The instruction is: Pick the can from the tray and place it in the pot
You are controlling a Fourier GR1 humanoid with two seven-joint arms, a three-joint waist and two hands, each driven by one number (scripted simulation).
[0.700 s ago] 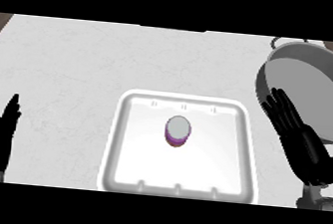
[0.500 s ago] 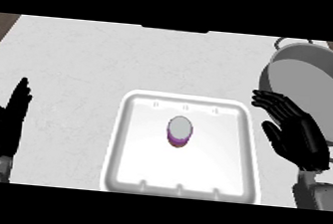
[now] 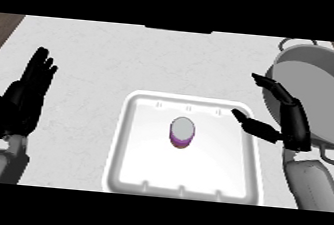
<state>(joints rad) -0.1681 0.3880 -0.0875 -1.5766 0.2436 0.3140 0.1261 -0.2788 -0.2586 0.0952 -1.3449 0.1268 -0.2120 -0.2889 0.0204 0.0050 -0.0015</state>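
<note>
One side of the pot [image 3: 314,97] is cropped; right hand [image 3: 294,120] overlaps it.

One head view, steeply down.
Close above the counter [image 3: 131,51]; tray [image 3: 146,168] centred, pot [image 3: 312,97] cut by the right edge.

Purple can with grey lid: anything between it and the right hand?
Head view: only bare floor of the white rectangular tray separates the purple can from the right hand.
</note>
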